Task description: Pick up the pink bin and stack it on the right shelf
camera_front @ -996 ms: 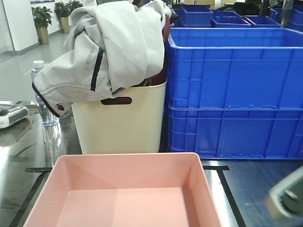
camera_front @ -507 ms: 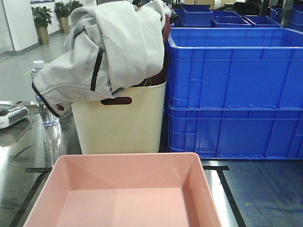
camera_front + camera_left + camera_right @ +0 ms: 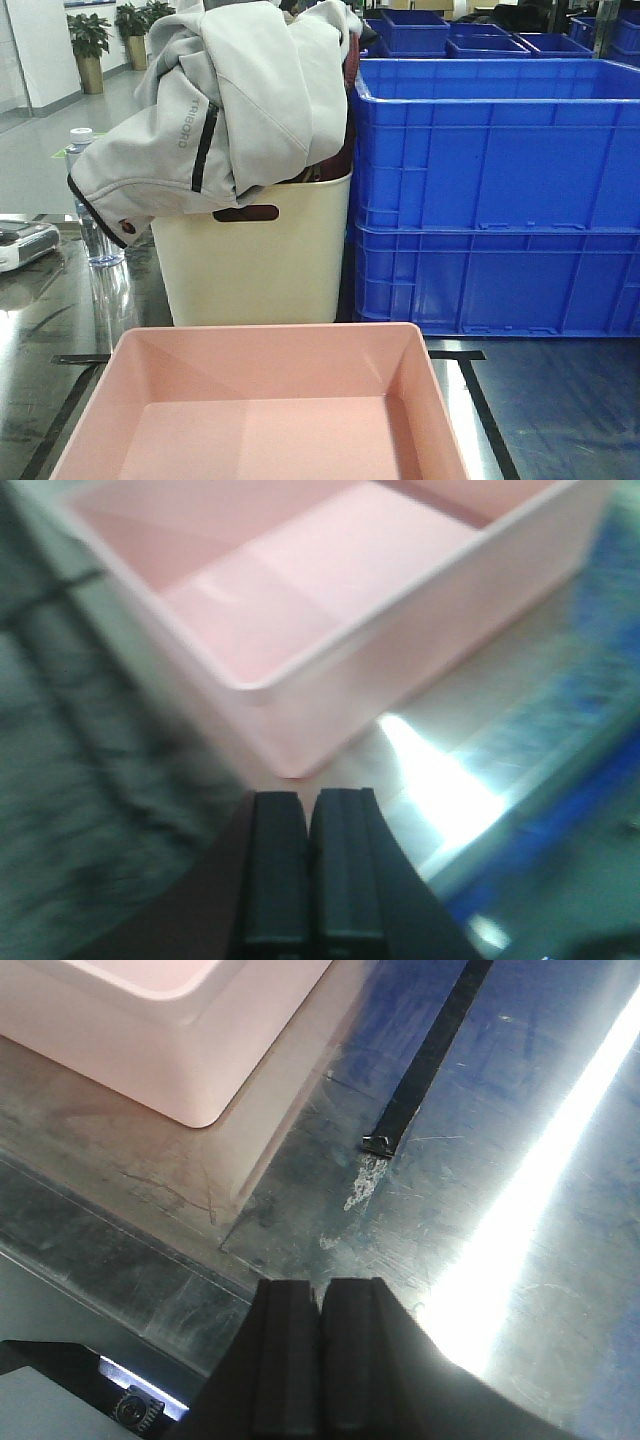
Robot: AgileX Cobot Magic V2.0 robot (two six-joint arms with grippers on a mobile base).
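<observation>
The pink bin [image 3: 265, 410] rests empty on the shiny steel deck of the right shelf [image 3: 560, 410], near its front edge, inside black tape lines. In the left wrist view my left gripper [image 3: 309, 802] is shut and empty, hovering just off a near corner of the pink bin [image 3: 330, 610]. The right wrist view has my right gripper [image 3: 320, 1288] shut and empty above the steel deck [image 3: 480, 1160], below and right of another corner of the bin [image 3: 190, 1040]. Neither gripper appears in the front view.
Behind the bin stands a cream tub [image 3: 255, 260] with a grey jacket [image 3: 220, 100] draped over it. Stacked blue crates [image 3: 490, 190] fill the right back. A water bottle [image 3: 95, 215] and a small device [image 3: 25, 243] sit at the left. Black tape [image 3: 425, 1060] crosses the deck.
A blurred gripper that showed at the front view's lower right one second ago has left that view. The bin and the other objects have not moved.
</observation>
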